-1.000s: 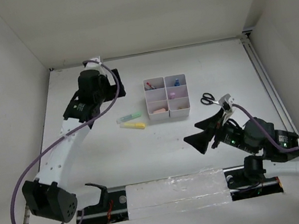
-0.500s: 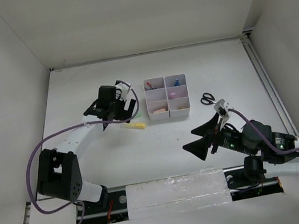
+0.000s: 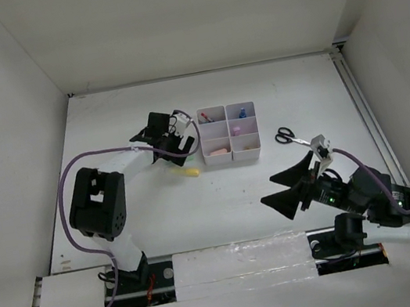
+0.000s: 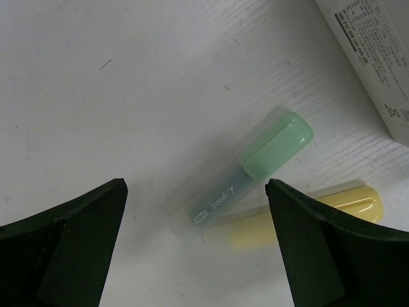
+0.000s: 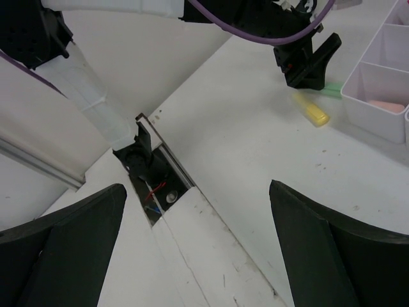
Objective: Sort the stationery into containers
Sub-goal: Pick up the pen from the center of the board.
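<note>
The top camera hangs above and behind both arms and looks straight down on the whole table (image 3: 282, 92), with the near edge at the bottom. The left wrist camera sits very close over the table, looking down past the left gripper (image 4: 195, 188) at the green highlighter (image 4: 255, 169), the yellow highlighter (image 4: 300, 217) and one wall of the tray (image 4: 374, 70). The right wrist camera is higher and farther back on the near right, facing left across the table past the right gripper (image 5: 198, 188). It shares the yellow highlighter and the tray with both other views.
</note>
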